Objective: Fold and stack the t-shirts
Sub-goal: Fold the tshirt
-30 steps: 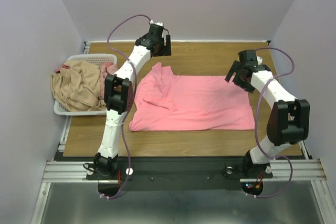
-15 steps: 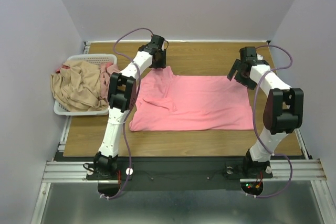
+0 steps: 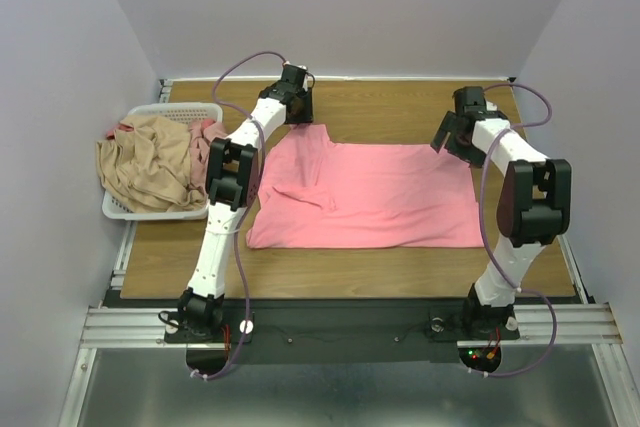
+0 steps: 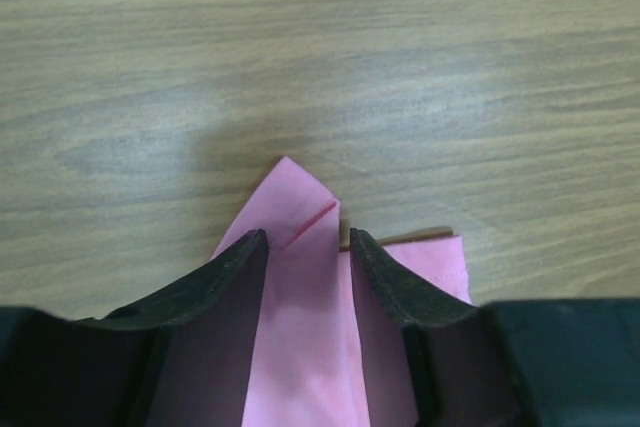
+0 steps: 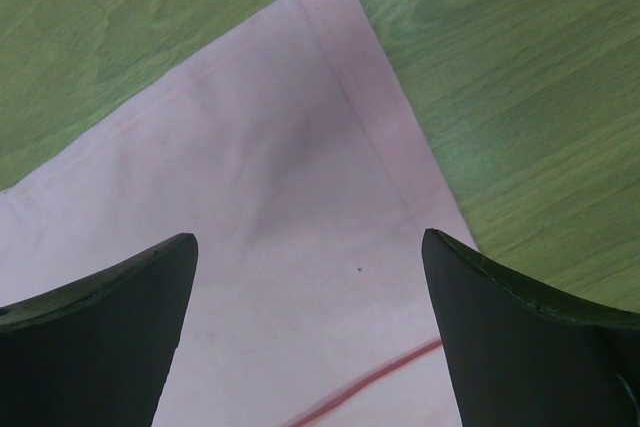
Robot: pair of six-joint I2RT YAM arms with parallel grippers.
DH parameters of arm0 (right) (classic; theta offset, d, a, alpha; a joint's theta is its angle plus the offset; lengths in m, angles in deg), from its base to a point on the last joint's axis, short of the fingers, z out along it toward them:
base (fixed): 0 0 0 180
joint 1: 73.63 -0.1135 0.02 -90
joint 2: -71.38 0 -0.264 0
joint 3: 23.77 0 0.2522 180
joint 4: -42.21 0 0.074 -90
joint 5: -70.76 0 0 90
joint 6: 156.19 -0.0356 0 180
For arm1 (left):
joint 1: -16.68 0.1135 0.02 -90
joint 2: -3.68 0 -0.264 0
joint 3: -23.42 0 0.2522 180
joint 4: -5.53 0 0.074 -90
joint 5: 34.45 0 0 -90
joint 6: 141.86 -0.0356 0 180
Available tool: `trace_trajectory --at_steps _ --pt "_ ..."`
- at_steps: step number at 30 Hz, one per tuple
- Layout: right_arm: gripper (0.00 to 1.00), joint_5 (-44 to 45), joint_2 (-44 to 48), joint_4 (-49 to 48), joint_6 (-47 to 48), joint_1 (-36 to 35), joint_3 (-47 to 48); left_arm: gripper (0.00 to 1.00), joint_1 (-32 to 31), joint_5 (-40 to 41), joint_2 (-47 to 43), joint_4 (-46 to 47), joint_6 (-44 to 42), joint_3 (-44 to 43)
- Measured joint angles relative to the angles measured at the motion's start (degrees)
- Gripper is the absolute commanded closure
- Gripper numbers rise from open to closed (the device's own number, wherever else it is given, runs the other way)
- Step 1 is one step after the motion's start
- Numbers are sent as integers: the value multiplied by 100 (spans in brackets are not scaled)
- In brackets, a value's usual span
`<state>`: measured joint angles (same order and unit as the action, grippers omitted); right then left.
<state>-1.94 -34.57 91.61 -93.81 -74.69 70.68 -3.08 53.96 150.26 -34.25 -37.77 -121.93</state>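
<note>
A salmon-pink t-shirt (image 3: 370, 197) lies spread flat on the wooden table. My left gripper (image 3: 298, 119) is down at its far left corner. In the left wrist view this gripper (image 4: 308, 237) is open a little, and its fingers straddle a folded point of the pink cloth (image 4: 300, 347). My right gripper (image 3: 447, 140) hovers over the shirt's far right corner. In the right wrist view it (image 5: 310, 242) is wide open and empty above the hemmed corner (image 5: 280, 177). A tan-beige t-shirt (image 3: 145, 162) and a dusty pink t-shirt (image 3: 205, 137) lie crumpled in the basket.
A white slatted basket (image 3: 185, 107) stands at the table's left edge, with cloth hanging over its left rim. Bare wood (image 3: 400, 107) runs behind the shirt up to the back wall. Grey walls close in on the left, right and back.
My left gripper has come down from above the table's back edge onto the shirt's far left corner. My right gripper has shifted slightly toward the far right corner.
</note>
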Motion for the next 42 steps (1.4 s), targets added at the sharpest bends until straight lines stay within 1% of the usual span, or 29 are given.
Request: trace_trajectory --at_steps 1,3,6,7,8,9,12,18,24,28,33,34,36,38,39,41,42 --pt "0 9 -76 -4 13 2 35 58 2 0 39 17 -4 -52" --pt "0 11 -181 0 31 4 72 70 2 9 61 52 -11 -68" --pt "0 20 -345 4 48 24 168 78 0 76 68 61 -37 -68" --pt "0 31 -404 4 61 31 208 88 -4 133 68 55 -52 -66" --pt "0 39 -450 0 68 35 238 91 -11 188 68 52 -55 -66" --pt "0 72 -501 7 74 35 280 100 -15 240 68 63 -96 -52" --pt "0 153 -608 46 90 37 457 100 -55 385 66 116 -140 -11" --pt "1 269 -955 11 208 63 1172 100 -136 555 11 256 -262 120" --pt "1 332 -1259 2 317 293 1561 100 -223 636 -326 514 -356 699" --pt "2 326 -1554 0 380 446 1694 100 -269 660 -479 575 -378 835" --pt "8 304 -1939 22 439 476 1937 100 -299 730 -658 693 -387 903" --pt "11 299 -2041 11 457 476 2015 100 -302 741 -693 706 -402 914" --pt "20 273 -2186 -17 476 474 2103 100 -302 750 -728 739 -420 942" --pt "26 240 -2214 -31 531 474 2173 100 -302 763 -739 782 -437 992" --pt "33 221 -2214 -28 535 476 2170 100 -302 767 -743 791 -444 1016" --pt "42 157 -2214 -15 538 476 2157 100 -302 767 -743 793 -461 1086" --pt "48 133 -2214 -7 540 474 2157 100 -302 769 -743 789 -463 1102"
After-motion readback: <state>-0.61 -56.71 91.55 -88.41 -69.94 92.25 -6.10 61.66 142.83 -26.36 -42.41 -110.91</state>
